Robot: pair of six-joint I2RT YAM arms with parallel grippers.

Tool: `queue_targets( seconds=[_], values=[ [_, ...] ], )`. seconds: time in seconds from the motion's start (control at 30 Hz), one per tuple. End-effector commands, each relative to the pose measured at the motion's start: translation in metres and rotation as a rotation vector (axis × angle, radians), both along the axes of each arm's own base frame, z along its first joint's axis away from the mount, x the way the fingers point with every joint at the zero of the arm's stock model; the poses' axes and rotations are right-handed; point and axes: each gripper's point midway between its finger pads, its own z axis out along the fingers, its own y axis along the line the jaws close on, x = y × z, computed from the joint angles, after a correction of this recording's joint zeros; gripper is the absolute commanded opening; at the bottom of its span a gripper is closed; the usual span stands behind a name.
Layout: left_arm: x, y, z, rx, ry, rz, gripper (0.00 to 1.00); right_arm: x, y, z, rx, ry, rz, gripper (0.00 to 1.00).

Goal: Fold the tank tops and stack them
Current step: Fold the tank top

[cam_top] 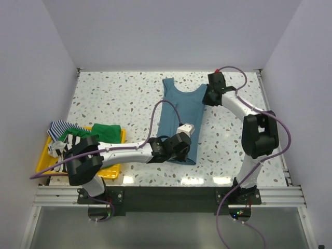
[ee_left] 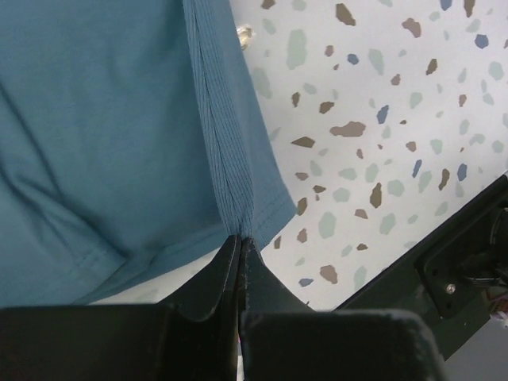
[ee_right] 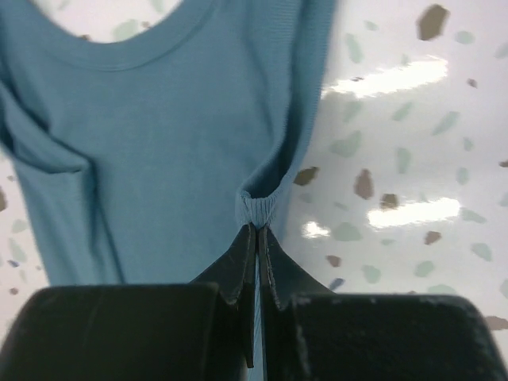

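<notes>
A teal-blue tank top lies lengthwise in the middle of the table, neck at the far end. My left gripper is shut on its near hem corner, jaws pinched on the ribbed edge. My right gripper is shut on the far right strap at the armhole. The cloth's left edge is doubled over along its length. A green top, a black-and-white striped top and a thin blue-striped top lie heaped at the left.
A yellow tray at the near left holds the heap of tops. White walls enclose the speckled table on three sides. A black rail runs along the near edge.
</notes>
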Motion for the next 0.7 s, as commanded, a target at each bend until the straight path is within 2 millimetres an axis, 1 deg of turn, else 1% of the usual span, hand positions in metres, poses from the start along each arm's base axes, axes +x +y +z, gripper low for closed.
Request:
queue_targets(
  seconds=[0.0,0.03,0.07,0.1,0.17,0.2,0.23,0.27,0.3,0.33,0.37,0.43,0.47,0.5,0.67],
  values=[
    [0.01,0.009,0.023,-0.099,-0.017,0.082,0.0,0.016,0.03,0.019,-0.002,-0.051,0.031,0.0],
    [0.012,0.019,0.019,-0.093,-0.009,0.105,0.0,0.018,0.036,0.018,-0.003,-0.054,0.039,0.0],
    [0.012,0.024,0.016,-0.086,-0.004,0.116,0.0,0.02,0.041,0.012,-0.012,-0.044,0.043,0.0],
    [0.01,0.031,0.008,-0.069,0.005,0.122,0.0,0.023,0.054,0.015,-0.012,-0.051,0.063,0.0],
    [0.009,0.038,0.006,-0.071,0.013,0.135,0.0,0.03,0.068,0.01,-0.022,-0.045,0.082,0.0],
    [0.006,0.043,0.0,-0.057,0.019,0.137,0.0,0.028,0.078,0.007,-0.028,-0.036,0.099,0.0],
    [0.004,0.045,-0.001,-0.061,0.026,0.142,0.0,0.029,0.084,0.005,-0.031,-0.035,0.105,0.0],
    [0.003,0.048,-0.003,-0.056,0.028,0.145,0.0,0.031,0.096,0.0,-0.031,-0.032,0.124,0.0],
    [0.001,0.052,-0.008,-0.047,0.035,0.151,0.0,0.031,0.099,-0.003,-0.038,-0.025,0.129,0.0],
    [0.0,0.054,-0.008,-0.049,0.035,0.152,0.0,0.031,0.104,-0.007,-0.042,-0.017,0.136,0.0],
    [-0.001,0.056,-0.009,-0.046,0.038,0.154,0.0,0.031,0.112,-0.012,-0.047,-0.007,0.151,0.0],
    [-0.003,0.062,-0.014,-0.035,0.045,0.159,0.0,0.032,0.118,-0.019,-0.058,0.001,0.158,0.0],
    [-0.004,0.063,-0.015,-0.032,0.048,0.159,0.0,0.032,0.124,-0.018,-0.055,-0.001,0.169,0.0],
    [-0.006,0.066,-0.019,-0.028,0.055,0.161,0.0,0.032,0.126,-0.025,-0.058,0.01,0.171,0.0],
    [-0.009,0.066,-0.026,-0.009,0.07,0.146,0.0,0.03,0.129,-0.033,-0.081,0.024,0.174,0.0]
  ],
)
